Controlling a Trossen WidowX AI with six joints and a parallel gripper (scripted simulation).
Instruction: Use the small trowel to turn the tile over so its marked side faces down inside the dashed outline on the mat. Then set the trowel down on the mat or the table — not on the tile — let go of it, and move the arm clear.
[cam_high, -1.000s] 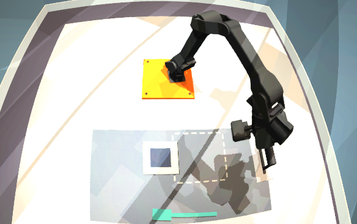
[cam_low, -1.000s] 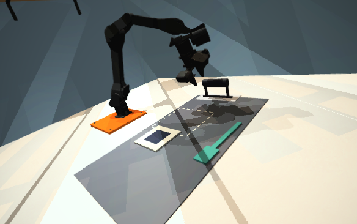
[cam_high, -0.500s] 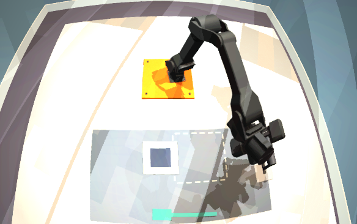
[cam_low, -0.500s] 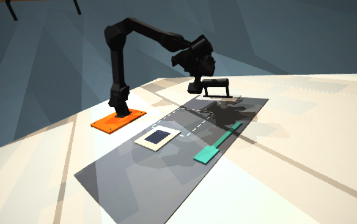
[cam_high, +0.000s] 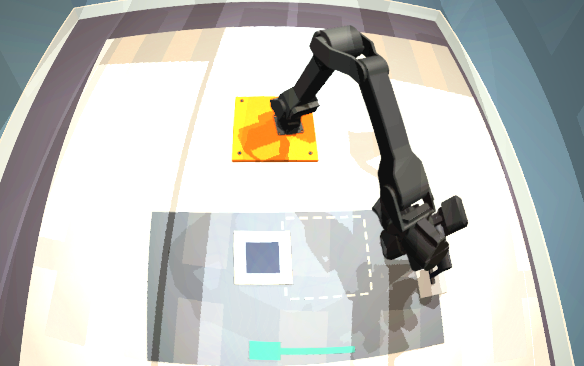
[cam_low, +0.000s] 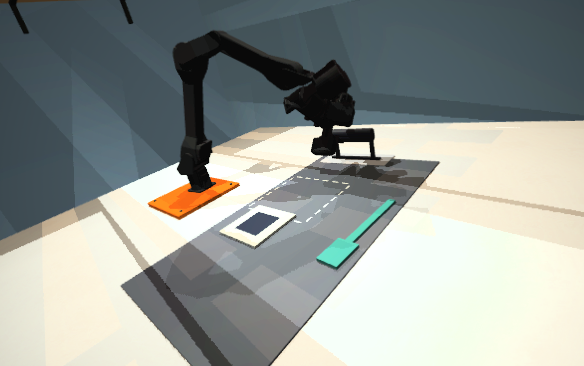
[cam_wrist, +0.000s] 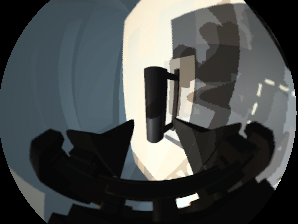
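Note:
The tile (cam_high: 262, 257) (cam_low: 257, 223) lies flat on the mat (cam_high: 210, 320) (cam_low: 250, 310), dark blue marked square up. It lies left of the dashed outline (cam_high: 356, 216) (cam_wrist: 270, 82), its right edge at the outline's left side. The small trowel (cam_high: 431, 290) (cam_low: 356, 135) (cam_wrist: 155, 90) has a thin pale blade lying flat at the mat's right edge and a black bar handle raised on two posts. My gripper (cam_low: 325, 146) (cam_wrist: 153, 121) is open and low, by the near end of the handle. The handle shows between and beyond the fingertips in the wrist view; the top view hides most of it behind the gripper.
A flat teal spatula-shaped piece (cam_high: 265, 350) (cam_low: 338, 252) lies along the mat's front edge, its thin handle pointing right. The arm's base stands on a yellow-orange plate (cam_high: 250, 110) (cam_low: 170, 206) behind the mat. The arm reaches over the right side.

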